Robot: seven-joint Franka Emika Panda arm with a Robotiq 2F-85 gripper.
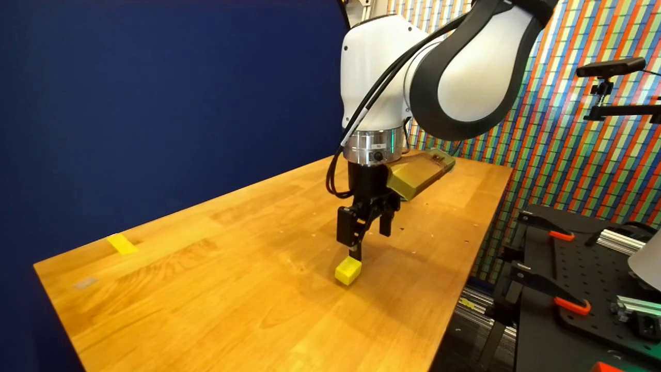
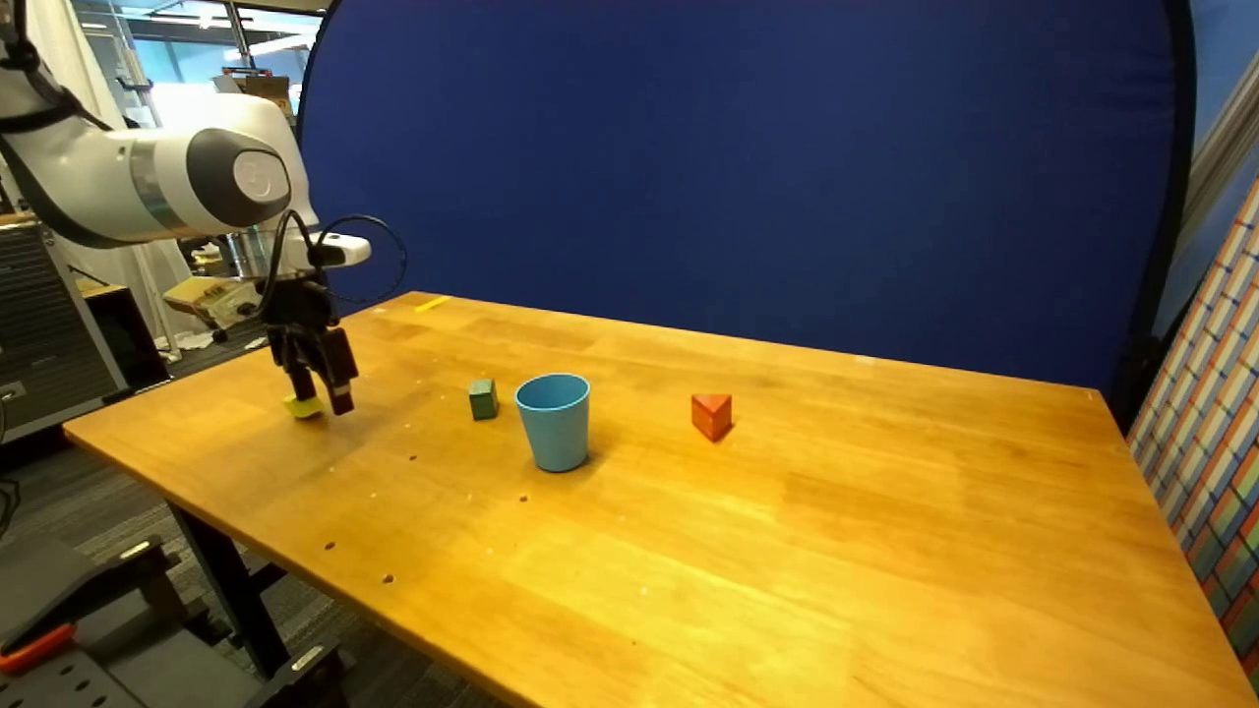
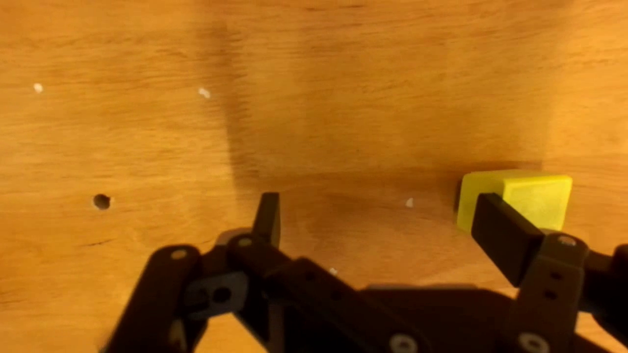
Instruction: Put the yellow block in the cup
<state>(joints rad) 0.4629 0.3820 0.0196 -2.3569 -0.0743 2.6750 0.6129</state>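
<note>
Arm [image 1: 465, 77] bent, tool [image 3: 379, 196] pointing down (spread)

There are three blocks [image 2: 307, 408], one cup [image 2: 558, 428] and one table [image 2: 885, 551].

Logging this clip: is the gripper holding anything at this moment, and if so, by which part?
Nothing is held. The gripper is open; in the wrist view the yellow block shows partly behind one finger, not clamped between the two.

Yellow block [image 1: 348, 272] on wooden table [image 2: 836, 560], well apart from blue cup [image 2: 558, 435]. Cup upright, mouth up.
</note>
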